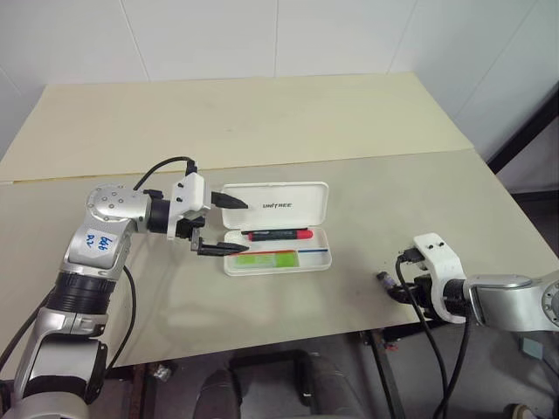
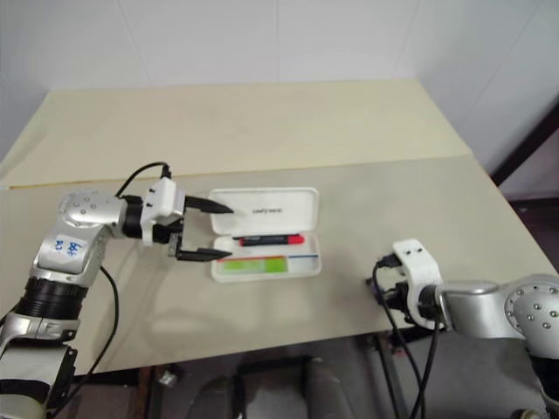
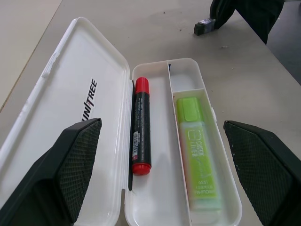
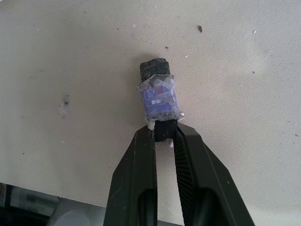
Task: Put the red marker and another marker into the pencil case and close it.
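Observation:
The white pencil case (image 1: 278,206) lies open at the table's middle, lid flat behind the tray. Inside the tray lie the red marker (image 3: 140,127) with its black body, along the hinge side, and the light-green marker (image 3: 198,155) in the front compartment. My left gripper (image 1: 244,228) is open at the case's left end, one finger over the lid and one over the tray's front. Near the table's front right edge my right gripper (image 4: 164,133) is shut on the end of a small dark stubby block (image 4: 158,92) with a blue label, which rests on the table.
The beige table (image 1: 262,122) is two boards joined by a seam behind the case. Its front edge runs just below my right gripper. A dark frame (image 1: 524,131) stands off the table's right side.

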You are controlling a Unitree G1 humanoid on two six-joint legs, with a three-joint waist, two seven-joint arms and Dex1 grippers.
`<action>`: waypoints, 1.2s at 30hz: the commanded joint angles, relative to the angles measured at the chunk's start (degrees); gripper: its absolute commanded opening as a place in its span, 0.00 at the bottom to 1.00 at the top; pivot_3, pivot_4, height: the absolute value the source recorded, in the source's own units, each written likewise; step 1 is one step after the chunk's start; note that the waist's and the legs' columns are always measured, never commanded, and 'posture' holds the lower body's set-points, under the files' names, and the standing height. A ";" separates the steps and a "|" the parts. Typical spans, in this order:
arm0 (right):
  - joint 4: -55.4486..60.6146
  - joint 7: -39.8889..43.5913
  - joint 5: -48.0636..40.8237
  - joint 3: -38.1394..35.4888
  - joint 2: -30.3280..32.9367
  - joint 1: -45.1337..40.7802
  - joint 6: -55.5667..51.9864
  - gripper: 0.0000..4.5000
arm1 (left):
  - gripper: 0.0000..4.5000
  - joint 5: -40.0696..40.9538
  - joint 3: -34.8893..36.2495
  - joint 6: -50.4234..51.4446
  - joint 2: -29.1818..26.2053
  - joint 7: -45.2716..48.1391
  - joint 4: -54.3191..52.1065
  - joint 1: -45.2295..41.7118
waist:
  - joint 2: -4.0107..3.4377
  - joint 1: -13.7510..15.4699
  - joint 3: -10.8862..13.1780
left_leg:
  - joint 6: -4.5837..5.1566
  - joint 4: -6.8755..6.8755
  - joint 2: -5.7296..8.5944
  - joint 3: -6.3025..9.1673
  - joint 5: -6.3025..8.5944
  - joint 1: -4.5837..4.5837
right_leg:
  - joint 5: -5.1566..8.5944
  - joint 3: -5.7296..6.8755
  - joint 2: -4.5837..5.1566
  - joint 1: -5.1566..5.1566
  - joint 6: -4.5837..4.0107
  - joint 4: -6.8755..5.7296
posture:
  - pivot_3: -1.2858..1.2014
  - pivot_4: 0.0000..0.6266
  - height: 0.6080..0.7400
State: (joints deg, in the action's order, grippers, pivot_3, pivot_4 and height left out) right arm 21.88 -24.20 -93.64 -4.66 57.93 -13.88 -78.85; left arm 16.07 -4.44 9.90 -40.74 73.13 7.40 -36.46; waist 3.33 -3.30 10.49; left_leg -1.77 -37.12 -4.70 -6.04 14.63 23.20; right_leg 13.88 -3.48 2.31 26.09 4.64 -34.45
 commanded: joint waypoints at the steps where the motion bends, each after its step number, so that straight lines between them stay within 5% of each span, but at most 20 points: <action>1: 1.13 5.32 5.53 1.15 3.25 -2.24 -0.51 0.05 | 1.00 1.06 1.74 0.10 -0.79 -0.53 -2.45 0.54 | 0.00 0.00 0.00 | 0.00 0.00 0.00 -0.02 0.00 0.00 | -0.01 -0.01 0.01 0.00 0.01 0.02 | 0.52 0.24 1.00; 7: 11.53 34.61 33.46 11.12 16.68 -5.16 12.52 0.05 | 1.00 1.34 2.13 0.36 -1.24 -0.93 -3.17 1.46 | -0.28 0.23 0.15 | 0.02 0.07 -0.01 -0.08 0.01 0.09 | 0.02 0.03 0.03 0.22 -0.03 0.03 | 0.52 0.24 1.00; 15: 9.33 60.76 51.70 19.83 13.52 -15.56 25.89 0.05 | 1.00 1.17 2.43 0.83 -1.41 -0.89 -3.39 1.59 | -0.31 0.03 0.16 | 0.02 0.01 -0.04 -0.25 0.08 0.10 | 0.02 -0.06 0.00 0.32 -0.02 -0.03 | 0.52 0.24 1.00; 26: 0.27 75.09 66.64 34.07 -3.55 -32.72 26.58 0.05 | 1.00 1.52 3.67 1.89 -3.71 -1.06 -5.10 2.43 | -0.31 0.17 0.16 | 0.00 -0.01 -0.03 -0.30 0.08 0.10 | 0.03 -0.08 0.01 0.41 -0.08 -0.23 | 0.52 0.24 1.00; 36: -8.54 86.65 78.59 38.74 -6.24 -34.54 35.17 0.05 | 1.00 2.12 5.77 4.11 -5.20 -2.57 -8.83 5.23 | -0.31 0.30 0.16 | -0.01 -0.08 -0.03 -0.31 0.15 0.09 | 0.05 -0.05 0.01 0.47 -0.08 -0.49 | 0.52 0.24 1.00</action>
State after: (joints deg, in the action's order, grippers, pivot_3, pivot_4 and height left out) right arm 13.59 60.84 -16.68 34.77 51.85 -47.01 -45.20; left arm 16.62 -0.01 13.86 -45.36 70.85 0.92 -31.16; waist 3.01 -2.99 10.65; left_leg -1.79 -37.21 -4.73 -6.36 14.78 23.28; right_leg 13.93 -3.53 2.31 26.56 4.55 -34.96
